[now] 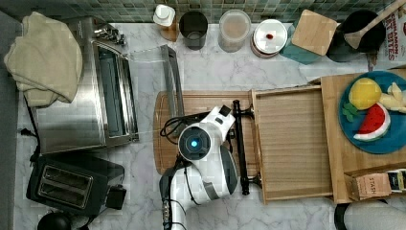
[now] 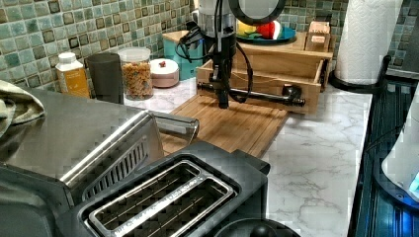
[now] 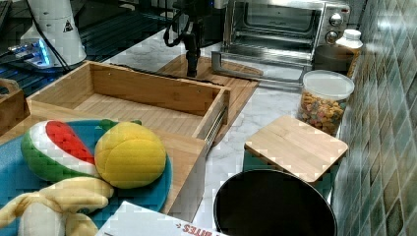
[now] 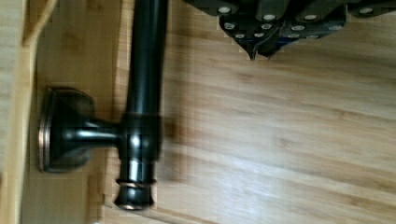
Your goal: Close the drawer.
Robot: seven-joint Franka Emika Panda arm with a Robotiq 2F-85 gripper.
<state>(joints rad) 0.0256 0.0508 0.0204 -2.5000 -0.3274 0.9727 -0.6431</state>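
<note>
Drawer: you see it pulled well out of its bamboo cabinet, toward 9 o'clock in the top view; its tray holds nothing.
Handle: a long black bar across the drawer's front, on two round mounts; in the wrist view one mount and the bar's capped end show.
Gripper: its two fingertips meet in a point, so it is closed and holds nothing; it hangs over the cutting board, just beside the handle on the side away from the drawer (in the left view it points straight down in front of the bar).
Blue plate: on the cabinet's top, at 3 o'clock in the top view, holding a toy watermelon slice, a yellow toy fruit and pale toy pieces at its rim.
Clear jar: lidded, filled with coloured cereal, standing by the tiled wall.
Dark cup: at 12 o'clock in the top view; you cannot tell its contents.
Pink lidded dish: closed, just beside the jar.
Black pot: nothing shows inside it in the right view.
Toaster oven: at 9 o'clock in the top view, glass door dropped open onto the counter, a folded towel on its roof.
Toaster: at 7 o'clock in the top view, both slots bare.
</note>
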